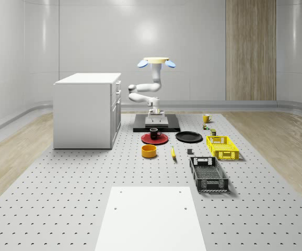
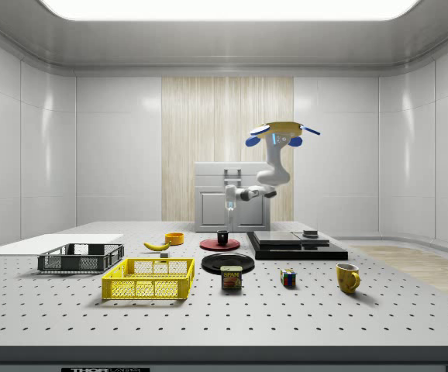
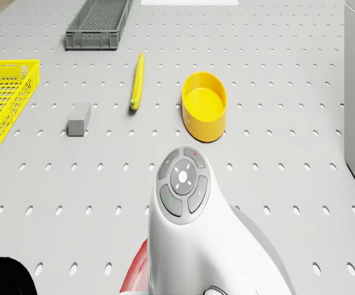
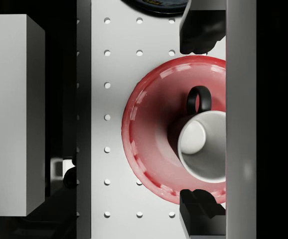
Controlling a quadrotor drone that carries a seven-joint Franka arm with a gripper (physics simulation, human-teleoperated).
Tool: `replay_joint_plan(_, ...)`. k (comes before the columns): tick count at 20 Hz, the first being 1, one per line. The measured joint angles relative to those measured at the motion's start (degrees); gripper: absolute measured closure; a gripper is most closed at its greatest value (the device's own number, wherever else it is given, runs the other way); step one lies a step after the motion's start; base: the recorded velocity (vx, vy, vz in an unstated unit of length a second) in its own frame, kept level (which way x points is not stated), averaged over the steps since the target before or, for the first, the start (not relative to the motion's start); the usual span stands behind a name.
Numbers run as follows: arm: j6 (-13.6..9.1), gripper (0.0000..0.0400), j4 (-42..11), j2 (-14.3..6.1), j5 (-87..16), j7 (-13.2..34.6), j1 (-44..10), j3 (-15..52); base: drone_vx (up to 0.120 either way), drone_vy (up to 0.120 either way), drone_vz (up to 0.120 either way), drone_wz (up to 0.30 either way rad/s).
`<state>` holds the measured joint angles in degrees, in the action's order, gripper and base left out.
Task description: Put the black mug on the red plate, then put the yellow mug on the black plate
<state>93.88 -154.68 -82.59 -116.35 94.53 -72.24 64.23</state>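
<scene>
– Gripper (image 4: 200,121) state and position?

– Jaws spread, holding nothing. It hangs directly above the black mug (image 4: 202,144), clear of it, with one finger on each side of the rim in the wrist view. The side view confirms a gap between the fingertips and the mug.

– Location of that mug?

– Upright on the red plate (image 4: 149,134), off-centre, handle toward the black plate (image 1: 188,137). Judged from this, the first placement is complete.

– Drone position?

– Drone (image 1: 155,61) hovers over the dark platform (image 1: 156,125) just behind the two plates, arm reaching down and forward.

– Location of the next object?

– Yellow mug (image 1: 206,118) stands upright on the table (image 1: 88,178), well apart from the gripper, toward the whole-scene view's right and a little farther back than the plates. The black plate lies between the red plate and that mug's side of the table.

– Governing relation for the next move?

– The mug is lateral to the gripper, not below it. The gripper would probably need to rise clear of the black mug, then translate across, past the black plate. Once grasped, the yellow mug would have only a short way back to the black plate.
</scene>
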Motion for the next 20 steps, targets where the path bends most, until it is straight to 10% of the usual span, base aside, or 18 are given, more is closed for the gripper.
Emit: replay_joint_plan(20, 0.1, 0.0, 0.0, -0.1, 0.1, 0.0, 0.0, 0.0, -0.12, 0.12, 0.0, 0.0)
